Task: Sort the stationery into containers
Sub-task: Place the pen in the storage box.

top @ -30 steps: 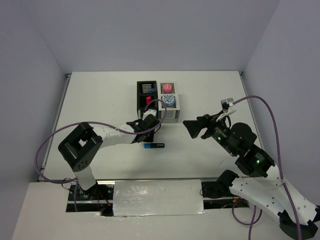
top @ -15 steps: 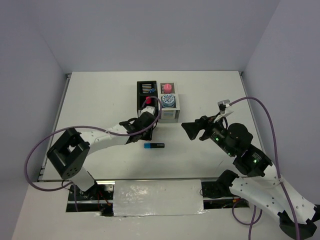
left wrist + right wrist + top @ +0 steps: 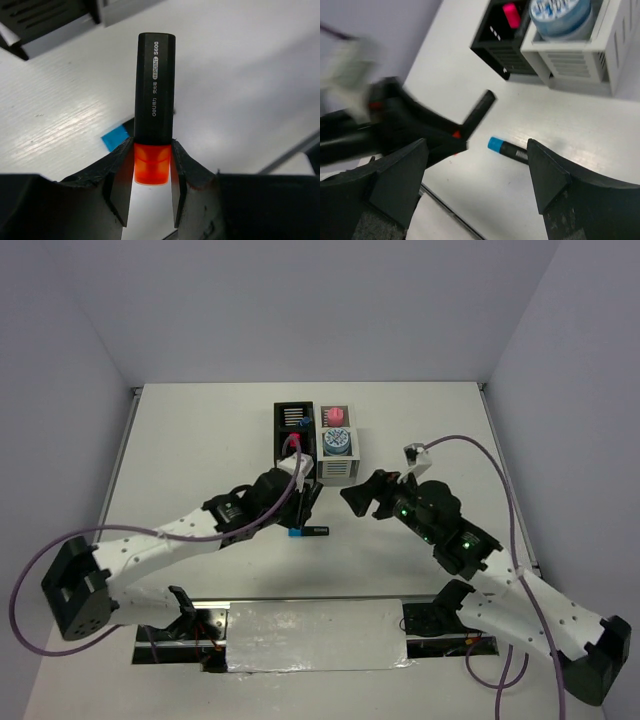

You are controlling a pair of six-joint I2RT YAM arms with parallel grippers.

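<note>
My left jaws clench an orange-ended highlighter (image 3: 155, 90) above the counter (image 3: 200, 440); my right jaws hang released near the blue-ended highlighter (image 3: 507, 148) lying there.

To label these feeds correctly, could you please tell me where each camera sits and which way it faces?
Top external: fixed above and behind the bases, looking down on the table; both arms show, plus the black organiser and white organiser.
Left wrist: on the left arm, looking along the left gripper, shut on the orange-ended highlighter, toward the table.
Right wrist: on the right arm, looking past the open right gripper at both organisers.
Shared: all three show the blue-ended highlighter.
</note>
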